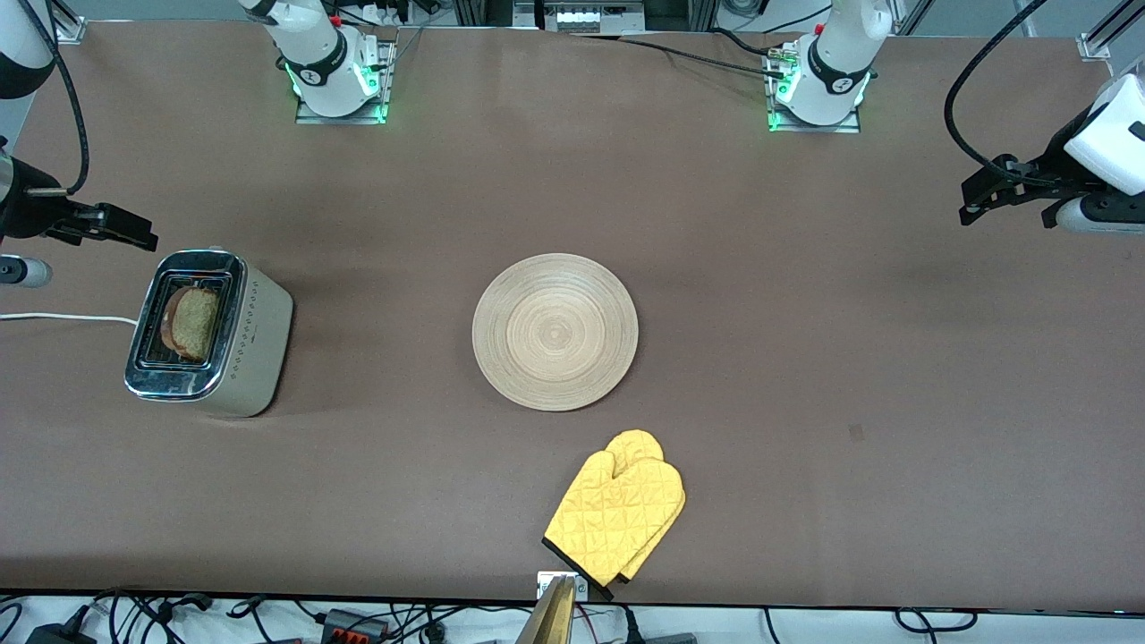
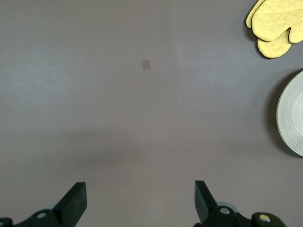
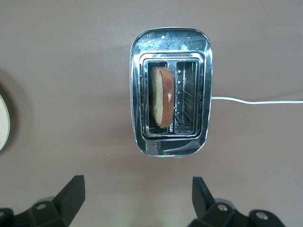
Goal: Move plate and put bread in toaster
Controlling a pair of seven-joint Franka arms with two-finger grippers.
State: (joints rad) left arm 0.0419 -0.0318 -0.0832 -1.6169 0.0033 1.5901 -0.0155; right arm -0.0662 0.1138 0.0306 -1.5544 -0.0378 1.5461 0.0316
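Note:
The round light-wood plate (image 1: 555, 331) lies bare in the middle of the table; its rim also shows in the left wrist view (image 2: 293, 113) and the right wrist view (image 3: 3, 123). The toaster (image 1: 259, 331) stands toward the right arm's end. The bread (image 1: 192, 322) stands upright in the slot on the plate's side, its top sticking out (image 3: 162, 97). My right gripper (image 1: 134, 231) hangs open and empty over the table beside the toaster (image 3: 142, 94), seen from its own wrist (image 3: 137, 184). My left gripper (image 1: 975, 201) hangs open and empty over bare table at the left arm's end (image 2: 139, 189).
A yellow oven mitt (image 1: 617, 514) lies nearer the front camera than the plate, close to the table's edge, and shows in the left wrist view (image 2: 274, 26). The toaster's white cord (image 1: 63, 316) runs off toward the right arm's end of the table.

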